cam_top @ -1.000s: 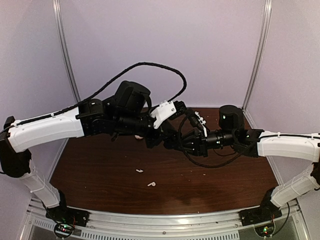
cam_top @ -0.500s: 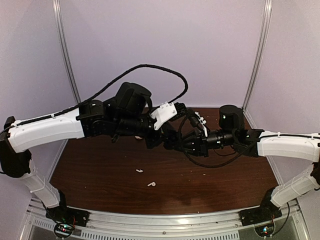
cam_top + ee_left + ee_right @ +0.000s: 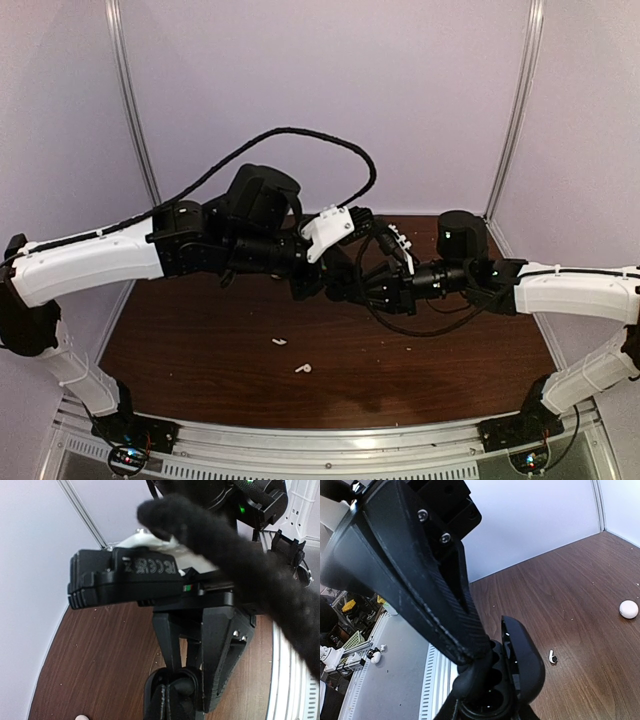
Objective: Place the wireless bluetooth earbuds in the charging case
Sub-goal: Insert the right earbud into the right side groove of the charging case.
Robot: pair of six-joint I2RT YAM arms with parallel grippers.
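Your right gripper (image 3: 375, 290) clamps the open charging case (image 3: 522, 667) aloft, steadying it for loading. Just above it, the left gripper (image 3: 195, 680) has its fingers close together, possibly pinching a hidden earbud.

Dark wood table (image 3: 200, 350), pale lilac walls (image 3: 430, 90).

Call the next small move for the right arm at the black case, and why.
Probably ease the right end effector a touch up, bringing the charging case toward the left fingertip. The case's lid stands open, its wells show, and the fingertip sits right at the wells. Everything there is black on black, so I can't confirm an earbud is under the tip. Go slow.
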